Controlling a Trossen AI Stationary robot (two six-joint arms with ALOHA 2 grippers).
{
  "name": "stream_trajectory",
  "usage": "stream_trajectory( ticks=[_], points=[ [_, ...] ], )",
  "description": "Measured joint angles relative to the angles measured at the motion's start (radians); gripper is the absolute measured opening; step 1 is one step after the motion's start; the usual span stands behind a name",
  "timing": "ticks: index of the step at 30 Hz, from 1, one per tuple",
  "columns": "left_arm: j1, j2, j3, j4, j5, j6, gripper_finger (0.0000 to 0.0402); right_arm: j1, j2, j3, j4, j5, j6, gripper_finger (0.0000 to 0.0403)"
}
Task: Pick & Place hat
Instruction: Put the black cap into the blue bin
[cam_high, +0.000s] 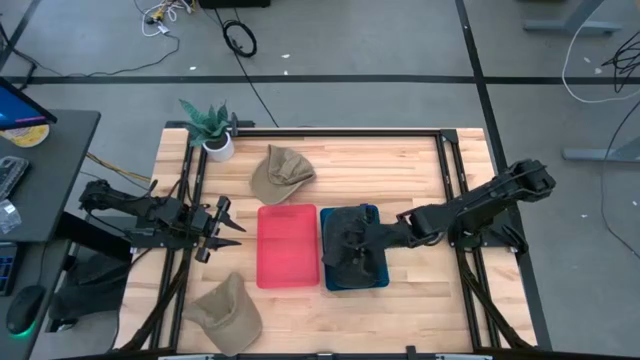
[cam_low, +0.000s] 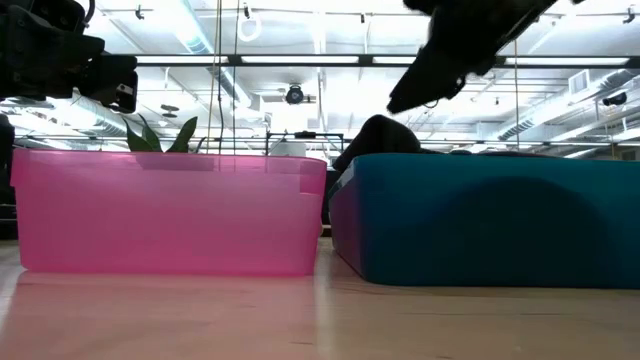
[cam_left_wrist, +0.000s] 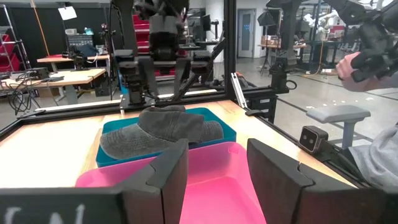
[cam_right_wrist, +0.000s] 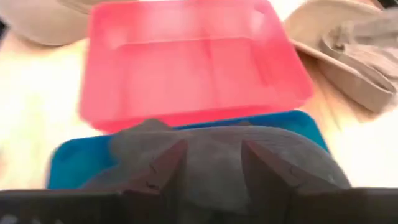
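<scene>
Two bins side by side at frame centre: one bin (cam_high: 288, 245) left, other bin (cam_high: 372, 280) right, touching. Hat (cam_high: 350, 245) inside right bin. Second hat (cam_high: 280, 172) above them, third hat (cam_high: 225, 310) lower left. Plant (cam_high: 212, 128) upper left.

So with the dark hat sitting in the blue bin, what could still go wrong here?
The right gripper hangs just above the dark hat, fingers apart; pulling away, it could snag the fabric and drag the hat out. The hat bulges above the blue bin, so it might slide into the red bin beside it. Two tan hats lie outside both bins; the left gripper waits open at the table's left edge.
</scene>
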Motion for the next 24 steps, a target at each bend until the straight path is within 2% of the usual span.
stream_trajectory(
  ticks=[4, 9, 16, 24],
  points=[
    [0.000, 0.000, 0.000, 0.000, 0.000, 0.000, 0.0169, -0.047, 0.046, 0.000, -0.035, -0.008, 0.045, 0.0155],
    [0.000, 0.000, 0.000, 0.000, 0.000, 0.000, 0.0169, -0.077, 0.122, 0.002, -0.085, -0.111, 0.085, 0.0155],
    [0.000, 0.000, 0.000, 0.000, 0.000, 0.000, 0.0169, -0.077, 0.203, 0.007, -0.125, -0.109, 0.133, 0.0155],
    [0.000, 0.000, 0.000, 0.000, 0.000, 0.000, 0.0169, -0.076, 0.181, 0.004, -0.213, -0.075, 0.147, 0.0155]
  ],
)
